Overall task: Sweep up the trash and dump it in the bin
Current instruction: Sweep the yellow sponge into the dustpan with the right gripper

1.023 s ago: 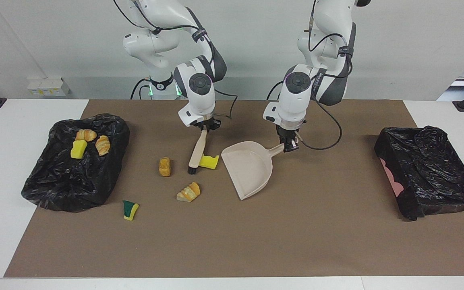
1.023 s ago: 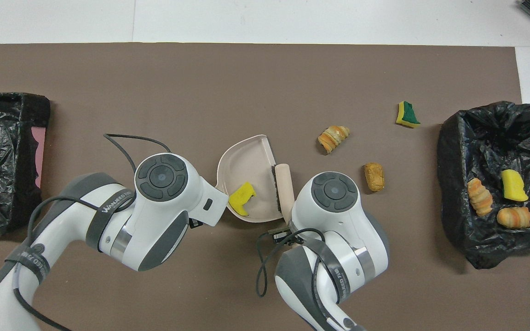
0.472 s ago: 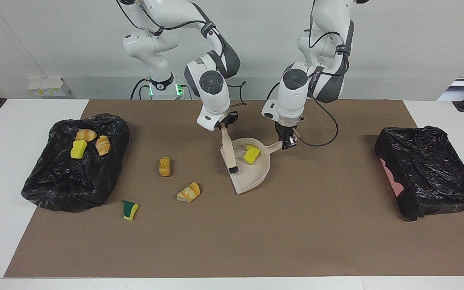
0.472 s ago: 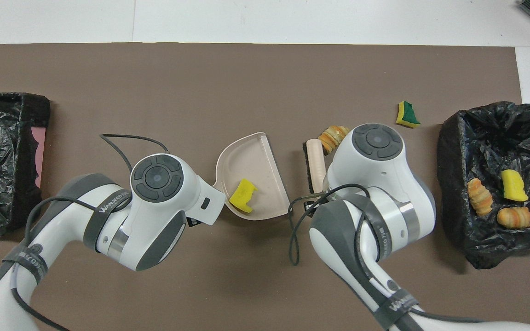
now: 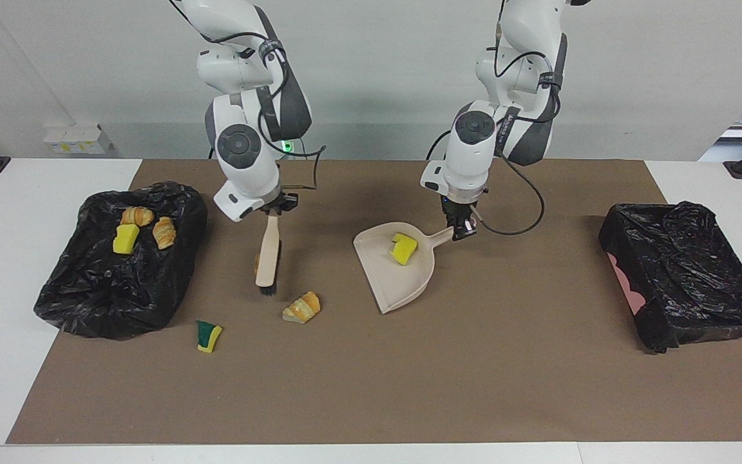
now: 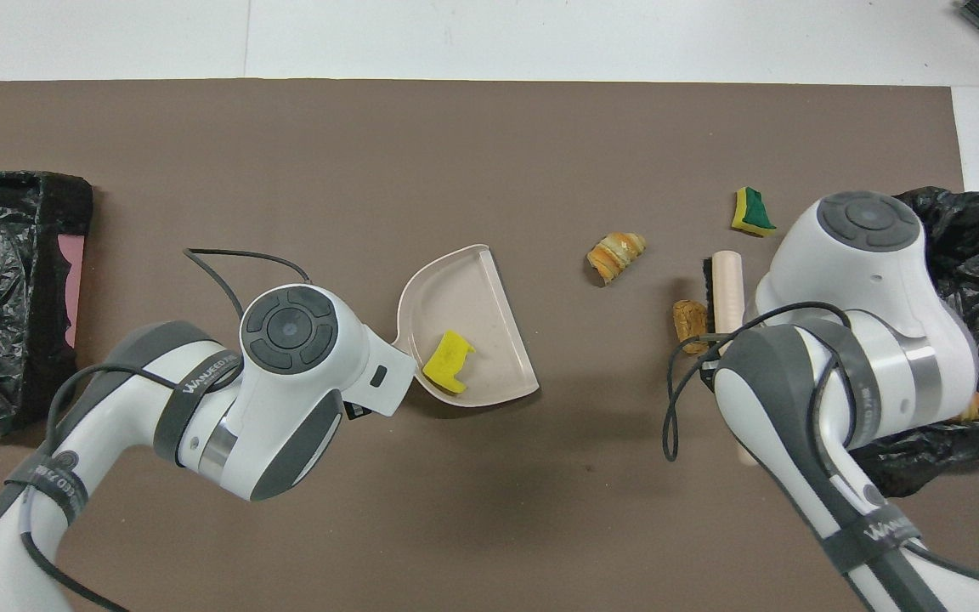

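Holding the dustpan (image 5: 399, 270) by its handle, your left gripper (image 5: 462, 230) keeps its lip on the mat so pieces can be brushed in; one yellow sponge chunk (image 5: 404, 249) already lies inside. Your right gripper (image 5: 275, 207) pinches the brush (image 5: 268, 259), bristles down beside the brown bread bit (image 6: 691, 323), probably to push it panward. A croissant piece (image 5: 302, 307) and a green-faced sponge (image 5: 209, 336) lie loose on the brown mat (image 5: 371, 386). Three pieces sit in the black-lined bin (image 5: 120, 270) at the right arm's end; another lined bin (image 5: 686, 277) waits at the bench's left-arm end.
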Robot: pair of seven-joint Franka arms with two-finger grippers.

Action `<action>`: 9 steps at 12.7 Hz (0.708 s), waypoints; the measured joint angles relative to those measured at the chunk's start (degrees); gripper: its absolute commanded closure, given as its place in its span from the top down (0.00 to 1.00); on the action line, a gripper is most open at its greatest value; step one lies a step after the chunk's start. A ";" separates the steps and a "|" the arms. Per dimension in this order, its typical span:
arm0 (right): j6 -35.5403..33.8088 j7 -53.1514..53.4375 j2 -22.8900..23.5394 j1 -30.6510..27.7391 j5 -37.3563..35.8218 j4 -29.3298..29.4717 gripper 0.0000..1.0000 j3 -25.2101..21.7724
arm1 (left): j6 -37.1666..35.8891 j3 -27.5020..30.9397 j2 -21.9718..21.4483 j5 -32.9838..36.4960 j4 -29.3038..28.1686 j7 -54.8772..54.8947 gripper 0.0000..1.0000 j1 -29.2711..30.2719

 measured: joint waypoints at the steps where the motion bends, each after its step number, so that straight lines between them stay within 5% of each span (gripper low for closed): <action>1: 2.59 -0.28 -1.82 -1.18 -0.92 -3.81 0.00 0.01 | 0.01 0.00 0.00 0.00 -0.01 0.00 0.00 0.00; 5: 14.54 0.08 -4.55 -0.64 -1.15 -14.88 0.00 0.55 | 0.03 0.03 -0.01 0.00 -0.04 -0.04 0.00 0.00; 9: 17.39 3.08 1.00 7.48 -0.32 -10.13 0.00 1.03 | 0.14 0.07 -0.02 0.00 -0.19 -0.10 0.00 0.02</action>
